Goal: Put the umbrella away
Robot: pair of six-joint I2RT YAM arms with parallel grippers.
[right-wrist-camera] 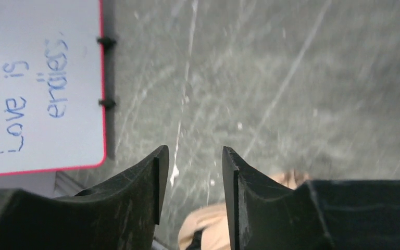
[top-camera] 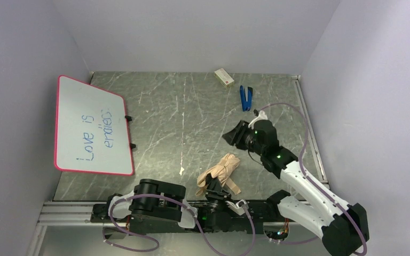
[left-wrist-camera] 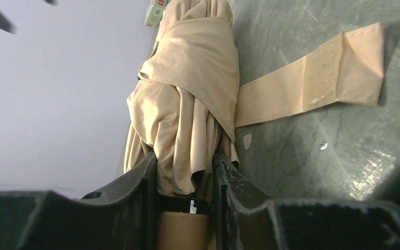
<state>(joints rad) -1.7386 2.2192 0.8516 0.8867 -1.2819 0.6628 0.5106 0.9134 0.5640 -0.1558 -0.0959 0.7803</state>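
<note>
The folded beige umbrella (top-camera: 221,169) lies on the dark marbled table near the front middle. My left gripper (top-camera: 212,186) is shut on its near end, just above the tan handle knob (left-wrist-camera: 183,232); the fabric bundle (left-wrist-camera: 192,88) fills the left wrist view between my fingers (left-wrist-camera: 146,182). The tan closure strap (left-wrist-camera: 312,80) hangs loose, spread flat on the table to the right. My right gripper (top-camera: 234,134) is open and empty, held above the table behind and to the right of the umbrella. Its view shows a bit of beige umbrella (right-wrist-camera: 208,224) below its jaws.
A whiteboard (top-camera: 91,125) with a red rim and blue writing lies at the left; it also shows in the right wrist view (right-wrist-camera: 36,83). A small white box (top-camera: 224,77) and a blue tool (top-camera: 245,98) sit at the back right. Grey walls enclose the table.
</note>
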